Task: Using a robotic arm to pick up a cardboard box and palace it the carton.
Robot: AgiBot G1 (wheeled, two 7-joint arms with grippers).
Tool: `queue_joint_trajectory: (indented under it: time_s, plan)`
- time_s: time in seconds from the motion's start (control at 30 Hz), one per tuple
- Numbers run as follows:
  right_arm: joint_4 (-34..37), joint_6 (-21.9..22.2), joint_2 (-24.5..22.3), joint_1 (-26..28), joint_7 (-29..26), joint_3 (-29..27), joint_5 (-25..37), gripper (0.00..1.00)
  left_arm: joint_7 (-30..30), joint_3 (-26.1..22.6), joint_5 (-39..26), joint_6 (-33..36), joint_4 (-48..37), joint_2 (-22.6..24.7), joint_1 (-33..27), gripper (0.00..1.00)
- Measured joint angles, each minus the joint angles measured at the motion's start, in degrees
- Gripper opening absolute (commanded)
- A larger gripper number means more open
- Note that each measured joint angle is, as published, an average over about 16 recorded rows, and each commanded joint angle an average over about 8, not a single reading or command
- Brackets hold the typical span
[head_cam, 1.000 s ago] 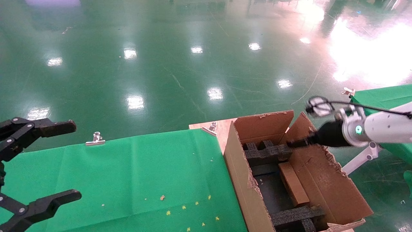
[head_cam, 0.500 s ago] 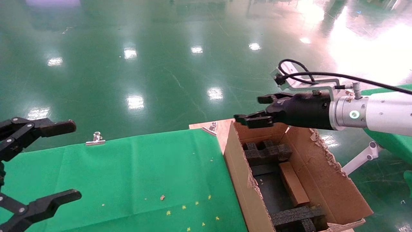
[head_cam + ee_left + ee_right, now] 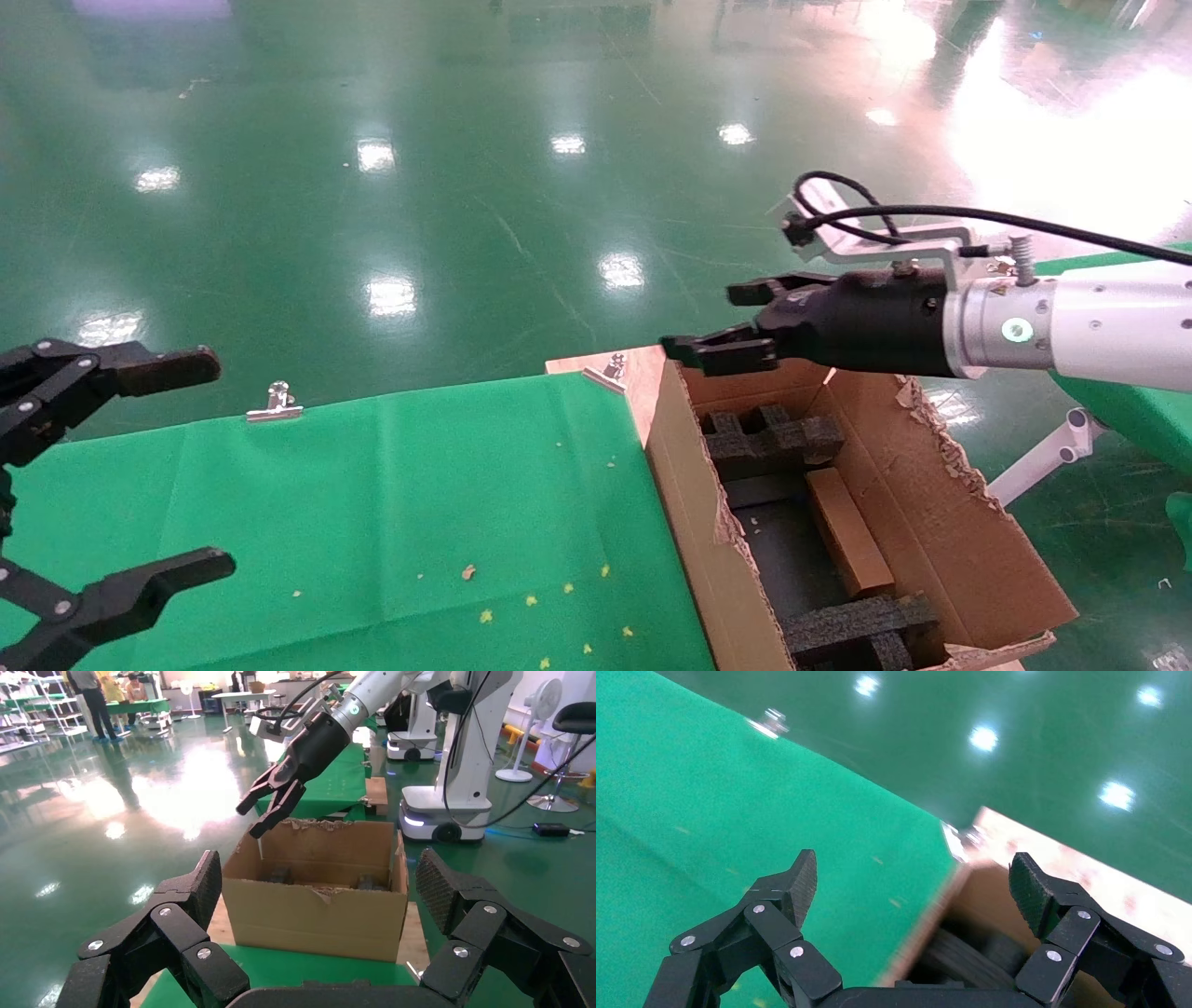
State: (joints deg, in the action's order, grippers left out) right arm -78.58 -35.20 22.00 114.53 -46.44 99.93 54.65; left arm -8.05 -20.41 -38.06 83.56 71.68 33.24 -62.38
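The large brown carton (image 3: 941,522) stands at the right end of the green table. The small brown cardboard box (image 3: 846,545) lies inside it, along the right wall, between black foam blocks (image 3: 773,438). My right gripper (image 3: 714,323), on the white arm with the green-lit ring, hovers open and empty above the carton's far left corner. In the right wrist view the right gripper (image 3: 912,881) looks down on the carton's rim (image 3: 926,927). My left gripper (image 3: 207,463) is open and empty at the table's left edge. The left wrist view shows the carton (image 3: 316,913).
A green cloth (image 3: 372,513) covers the table, held by metal clips (image 3: 275,403). Small scraps (image 3: 531,601) lie on the cloth near the front. A bare wooden strip (image 3: 643,373) shows beside the carton. A second green table (image 3: 1117,280) stands at the far right.
My right gripper has risen out of the carton's far end and moved left, open and empty. The small box stays inside the carton. The left arm has not moved.
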Motion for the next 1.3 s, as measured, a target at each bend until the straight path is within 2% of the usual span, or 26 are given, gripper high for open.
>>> queue_joint_trajectory:
  time_s: [0.23,1.3]
  plan:
    - [0.6,-5.1,1.4,-5.4,3.5,-8.4,-1.2,1.00,0.0,0.0,0.0,0.0,0.0,0.0,0.0,1.00]
    - [3.5,-34.9,9.0,-36.7,24.7,-58.1,-8.8,1.00,0.0,0.0,0.0,0.0,0.0,0.0,0.0,1.00]
